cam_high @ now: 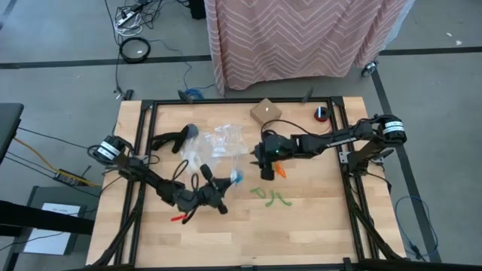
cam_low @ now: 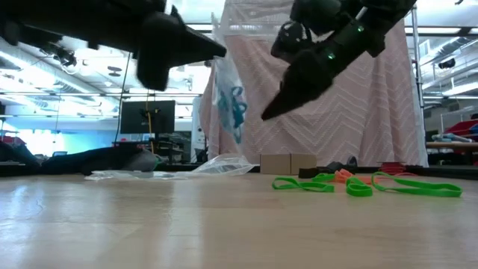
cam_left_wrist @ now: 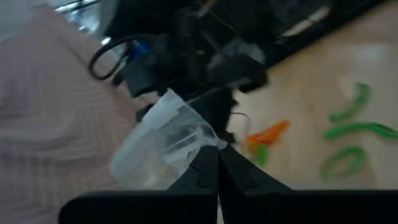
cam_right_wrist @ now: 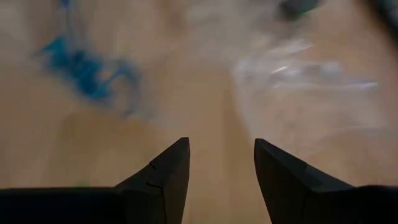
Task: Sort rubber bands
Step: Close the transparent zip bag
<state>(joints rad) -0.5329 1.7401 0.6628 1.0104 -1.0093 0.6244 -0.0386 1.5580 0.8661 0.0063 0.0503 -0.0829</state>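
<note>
Pale wood table [cam_high: 316,226], black frame; pink chevron cloth [cam_high: 301,34] hangs behind. Clear bags [cam_high: 215,143] lie mid-table. Green rubber bands [cam_high: 271,197] and orange rubber bands [cam_high: 280,172] lie right of centre. Left gripper [cam_high: 224,186], raised, is clenched on a clear bag [cam_low: 228,97] holding blue bands [cam_low: 235,104]. Right gripper [cam_high: 265,172] hovers left of the orange bands, fingers apart, empty.
</note>
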